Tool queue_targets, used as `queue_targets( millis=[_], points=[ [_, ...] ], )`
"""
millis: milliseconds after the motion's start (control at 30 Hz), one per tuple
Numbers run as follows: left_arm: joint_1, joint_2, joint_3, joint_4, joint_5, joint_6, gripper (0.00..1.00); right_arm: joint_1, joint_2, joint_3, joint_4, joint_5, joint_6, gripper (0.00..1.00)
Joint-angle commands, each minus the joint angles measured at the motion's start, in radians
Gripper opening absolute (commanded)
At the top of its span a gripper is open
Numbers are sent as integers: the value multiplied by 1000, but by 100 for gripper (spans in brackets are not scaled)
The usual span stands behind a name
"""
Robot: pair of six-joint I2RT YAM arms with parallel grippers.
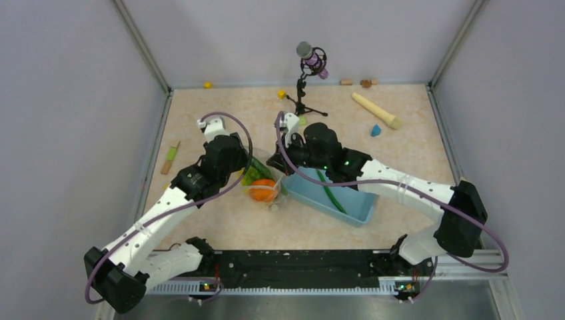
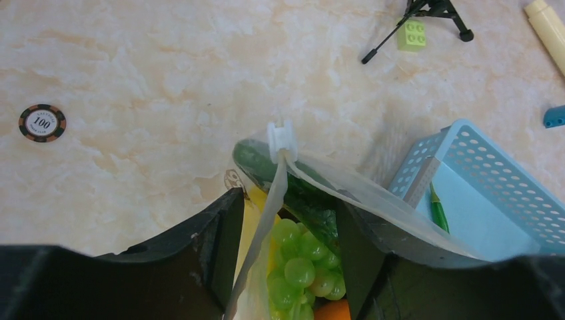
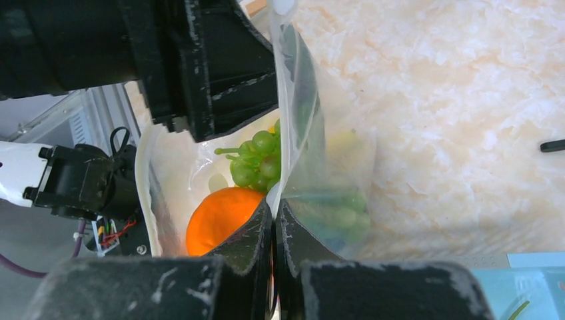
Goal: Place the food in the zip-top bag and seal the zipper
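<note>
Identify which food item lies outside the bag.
The long green piece, alone in the blue basket; the orange and grapes sit inside the bag.

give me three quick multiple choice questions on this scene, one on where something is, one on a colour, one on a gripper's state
1. Where is the orange? A in the basket; B inside the zip-top bag; C in neither.
2. What colour is the basket? A light blue; B red; C black.
3. How is the right gripper? A wide open; B half open, touching nothing; C shut on the bag's edge.
Answers: 1 B, it shows through the clear film beside the grapes. 2 A, its perforated walls are light blue. 3 C, its fingers pinch the film in the right wrist view.
</note>
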Motion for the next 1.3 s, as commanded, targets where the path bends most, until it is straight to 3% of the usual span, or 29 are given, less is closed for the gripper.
queue_targets(
  millis=[0,267,567,800,1000,1067,1167,1267],
  points=[
    [19,47,-15,-20,-72,-12,56,-5,-83,-18,94,-32,-5,0],
    [20,49,12,-61,-31,-15,61,-22,-89,-51,121,-23,27,0],
    [20,-111,41,-137,93,-6,72,-24,-75,-52,144,11,34,0],
    [19,-173,40,-204,209,-23,66,-24,-70,-51,155,15,38,0],
    [20,-216,27,-282,236,-52,52,-24,-52,-39,154,28,36,0],
    [19,-236,14,-287,213,-57,39,-24,-50,-41,154,33,35,0],
    [20,-250,20,-299,207,-61,4,-25,-47,-41,150,42,33,0],
    [20,-252,49,-295,202,-40,0,-25,-42,-33,139,57,34,0]
  ],
)
